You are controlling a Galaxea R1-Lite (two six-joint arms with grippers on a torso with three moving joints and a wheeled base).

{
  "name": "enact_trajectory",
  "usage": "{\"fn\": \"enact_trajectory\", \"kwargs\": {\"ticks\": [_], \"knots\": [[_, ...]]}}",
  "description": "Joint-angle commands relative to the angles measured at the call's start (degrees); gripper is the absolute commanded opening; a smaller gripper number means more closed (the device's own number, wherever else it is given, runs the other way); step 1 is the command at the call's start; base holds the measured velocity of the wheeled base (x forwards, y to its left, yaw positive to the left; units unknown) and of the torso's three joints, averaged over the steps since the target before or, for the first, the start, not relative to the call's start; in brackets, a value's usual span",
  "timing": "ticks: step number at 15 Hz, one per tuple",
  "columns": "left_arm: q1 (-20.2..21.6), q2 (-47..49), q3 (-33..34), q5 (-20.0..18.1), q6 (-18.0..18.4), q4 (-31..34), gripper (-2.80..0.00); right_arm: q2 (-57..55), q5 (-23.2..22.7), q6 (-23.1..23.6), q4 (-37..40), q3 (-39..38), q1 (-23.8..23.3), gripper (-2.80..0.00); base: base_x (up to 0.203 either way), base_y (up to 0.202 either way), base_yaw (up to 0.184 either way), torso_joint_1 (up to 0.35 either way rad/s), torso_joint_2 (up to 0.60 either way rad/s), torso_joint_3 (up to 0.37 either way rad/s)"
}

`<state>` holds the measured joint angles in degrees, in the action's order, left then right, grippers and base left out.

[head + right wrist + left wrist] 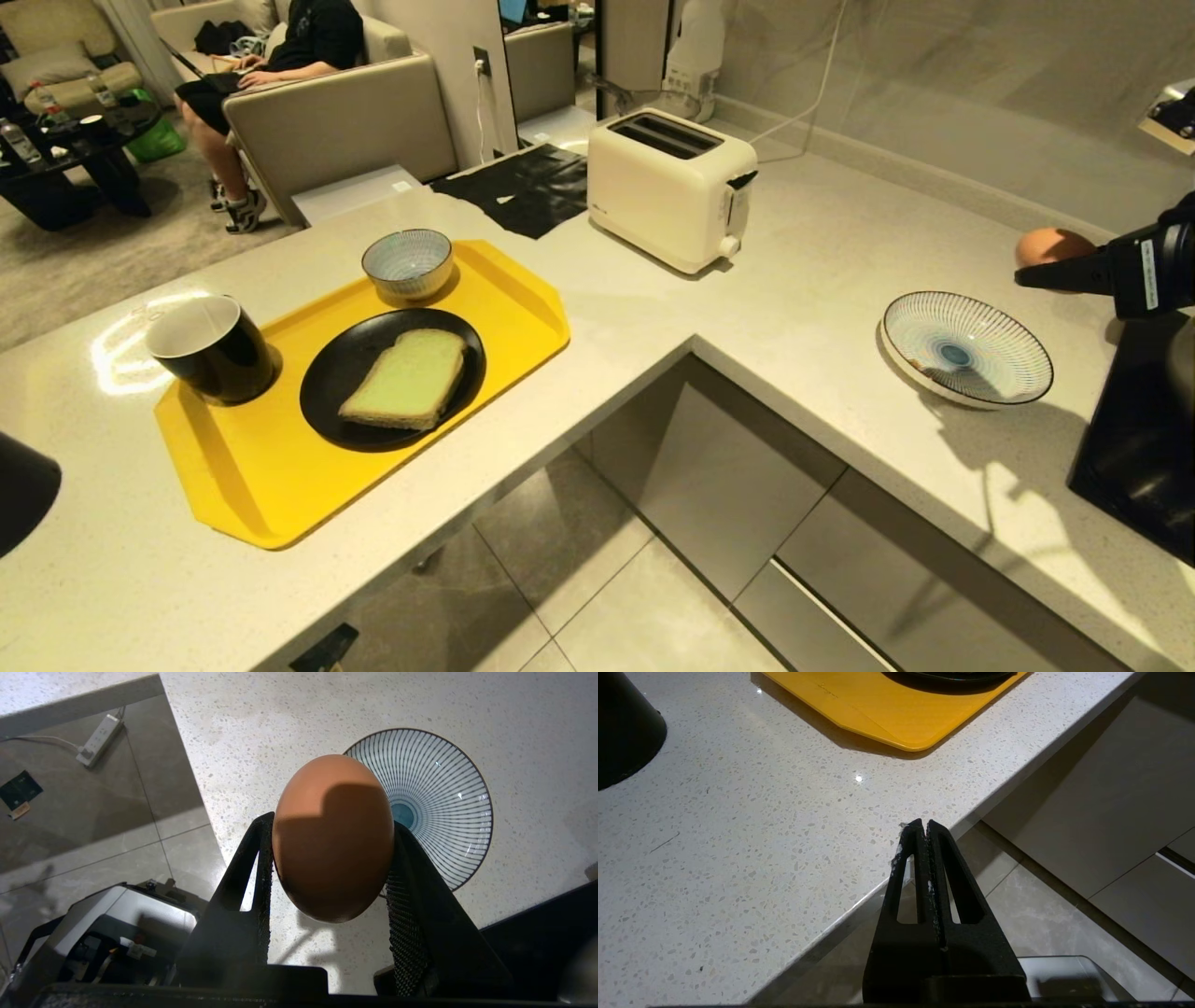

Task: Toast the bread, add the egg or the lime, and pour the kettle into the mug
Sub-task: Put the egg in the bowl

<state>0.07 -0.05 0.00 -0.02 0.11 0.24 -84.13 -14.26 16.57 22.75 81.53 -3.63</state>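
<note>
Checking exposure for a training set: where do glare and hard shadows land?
Head view: bright glare on the pale speckled counter beside the glossy black mug. Right wrist view: a hard shadow crosses the orange-brown egg.

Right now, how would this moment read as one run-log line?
right end effector: shut on egg, above counter near striped dish | left end effector: shut, parked | bread: on black plate

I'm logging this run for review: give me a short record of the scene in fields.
right gripper: shut on the egg, held above the counter by the striped plate
left gripper: shut, empty, at the counter edge
bread: on black plate, on yellow tray
mug: on tray
toaster: slots empty
</note>
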Motion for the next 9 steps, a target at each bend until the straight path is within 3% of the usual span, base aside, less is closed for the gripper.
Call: {"fn": "enact_trajectory", "kwargs": {"ticks": [1,4,9], "knots": [[0.0,0.0,0.0,0.0,0.0,-0.1,-2.80,0.0,-0.9,0.1,0.1,0.0,0.0,-2.80,0.000,0.000,0.000,0.000,0.00,0.000],[0.0,0.0,0.0,0.0,0.0,0.0,-2.80,0.0,-1.9,0.2,0.1,0.0,0.0,-2.80,-0.001,-0.002,0.018,-0.002,0.00,0.001],[0.0,0.0,0.0,0.0,0.0,0.0,-2.80,0.1,-1.9,0.1,0.1,0.0,0.0,-2.80,0.001,-0.008,0.158,0.001,0.00,0.001]]}}
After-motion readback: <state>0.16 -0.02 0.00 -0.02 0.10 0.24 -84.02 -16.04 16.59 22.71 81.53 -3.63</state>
